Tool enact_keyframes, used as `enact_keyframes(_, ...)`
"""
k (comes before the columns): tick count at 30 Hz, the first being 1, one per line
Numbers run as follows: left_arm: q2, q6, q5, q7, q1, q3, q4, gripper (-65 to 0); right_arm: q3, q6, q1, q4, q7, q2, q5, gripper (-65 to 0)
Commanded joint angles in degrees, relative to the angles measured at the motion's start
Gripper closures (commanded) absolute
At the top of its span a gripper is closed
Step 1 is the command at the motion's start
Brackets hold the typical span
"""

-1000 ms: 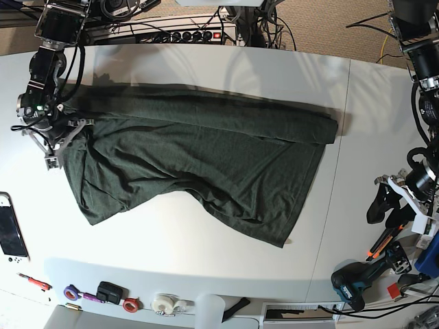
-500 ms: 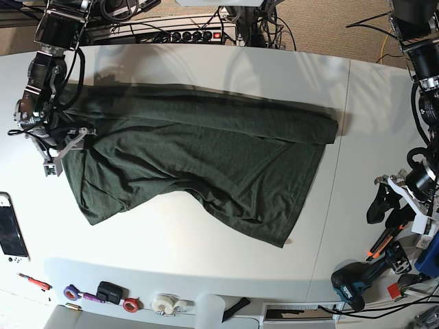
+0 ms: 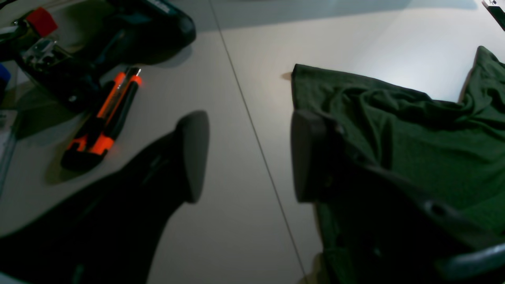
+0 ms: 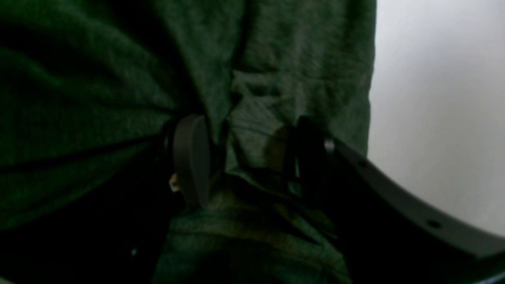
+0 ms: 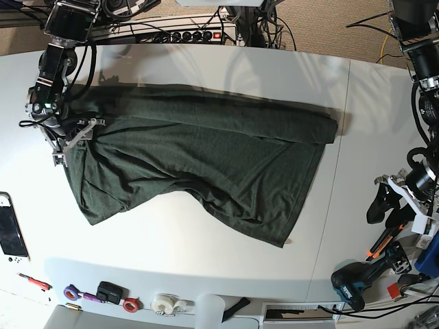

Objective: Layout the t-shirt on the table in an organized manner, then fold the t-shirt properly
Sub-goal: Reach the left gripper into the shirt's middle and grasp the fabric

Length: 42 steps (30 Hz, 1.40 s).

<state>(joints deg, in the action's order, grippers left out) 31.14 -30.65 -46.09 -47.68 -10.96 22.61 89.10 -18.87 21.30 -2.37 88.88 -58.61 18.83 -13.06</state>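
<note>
The right gripper [image 4: 244, 157] has just let go: a second ago its jaws were clamped on the fabric at the end of the t-shirt [image 5: 206, 151] on the base view's left, and now they stand wide, with a bunched fold of green cloth lying loosely between the pads [image 4: 191, 157]. In the dim wrist view I cannot be sure whether the cloth still brushes a pad, but nothing looks pinched. In the base view the same gripper [image 5: 68, 140] has also drifted up toward the far edge of the table [image 5: 206, 267], but the shirt's near-left corner has stayed where it was.

The left gripper [image 3: 244, 157] hangs with its jaws apart over bare tabletop beside the seam, holding nothing, with the shirt's edge just beside one finger. An orange utility knife [image 3: 102, 118] lies off to its side.

The shirt lies across the middle of the table, its upper edge doubled over in a long band and its lower part rumpled and skewed. So the release reads as the end of one tug, not of the layout: the garment probably needs regripping and spreading flat before any fold begins
</note>
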Motion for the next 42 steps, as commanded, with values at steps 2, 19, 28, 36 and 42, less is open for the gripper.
enact_keyframes(2, 1.1, -0.2, -1.0, 1.7, -1.1, 0.4, 0.8, -31.5, -0.4, -0.2, 0.5, 0.7, 0.1, 0.9, 1.6, -32.9)
enact_keyframes(19, 0.8, -0.2, -1.6, 1.5, 0.1, 0.4, 0.8, -30.0, -0.4, -5.8, 0.5, 0.7, 3.4, 0.9, 7.9, -32.9)
enact_keyframes(28, -5.9, -0.4, -4.4, 1.7, 5.4, -10.6, 0.8, 0.0, -0.3, -5.8, 0.6, 0.7, 4.1, 0.9, 7.5, -32.9)
enact_keyframes(36, -14.3, 7.0, 14.6, 8.8, -0.3, -32.2, 0.6, 0.0, -0.4, -5.1, 0.6, 6.3, 7.9, 0.9, 7.5, -32.9)
enact_keyframes(42, -17.5, 11.6, 22.9, 10.1, -4.5, -41.8, -6.3, 0.0, -0.4, -5.1, 0.6, 13.8, 5.7, 0.9, 7.5, -32.9)
